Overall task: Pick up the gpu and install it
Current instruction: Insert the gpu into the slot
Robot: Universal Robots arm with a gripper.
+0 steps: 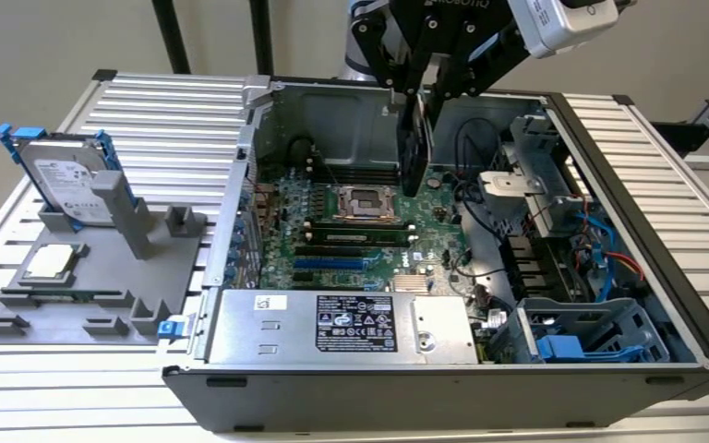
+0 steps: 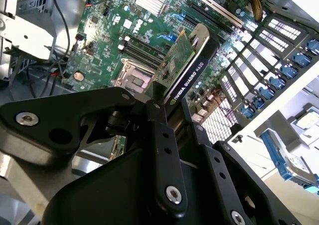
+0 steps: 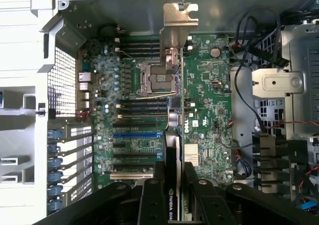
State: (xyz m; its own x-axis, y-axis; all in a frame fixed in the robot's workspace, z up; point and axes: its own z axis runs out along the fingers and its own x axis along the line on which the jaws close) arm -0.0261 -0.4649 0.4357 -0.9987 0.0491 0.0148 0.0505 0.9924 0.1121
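I hold the gpu (image 1: 414, 148) over the open computer box (image 1: 650, 194).

The wide tabletop (image 1: 145, 101) carries the computer box, which lies open on top so I can reach in from above. Inside it lies the green main board (image 1: 330, 249), slots facing up. The gpu hangs on its edge above the middle of that board, not in a slot yet; I think that lets its thin edge go in. My claw (image 1: 419, 92) is clamped on the gpu's top.
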